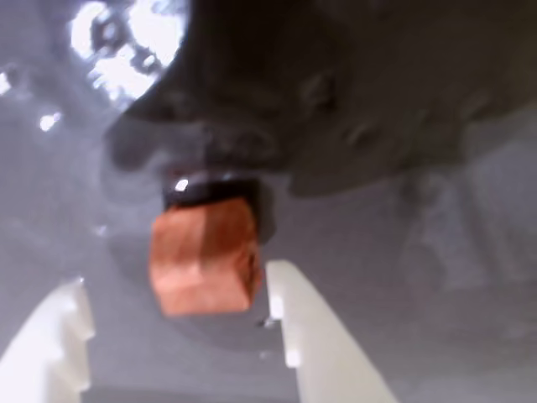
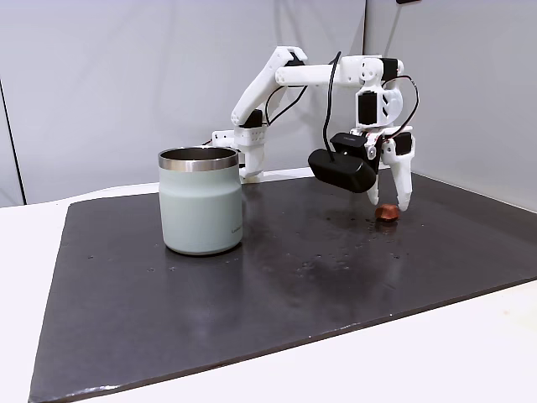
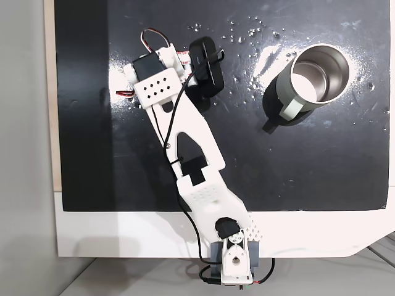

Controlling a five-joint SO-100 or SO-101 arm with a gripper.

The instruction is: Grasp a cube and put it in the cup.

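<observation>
In the wrist view the cube sits between the open fingers, nearer 3 o'clock, so centre before closing; in a fixed view the gripper straddles it on the mat, the cup well apart toward 9 o'clock.

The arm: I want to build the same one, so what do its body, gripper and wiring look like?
The arm is white printed plastic with black servo blocks at its joints. Thin black cables loop between the segments, and red wires show near the wrist from above. One link has a grid of diamond-shaped holes. The gripper has two tapering white fingers, and a black oval camera housing sits beside it.
</observation>
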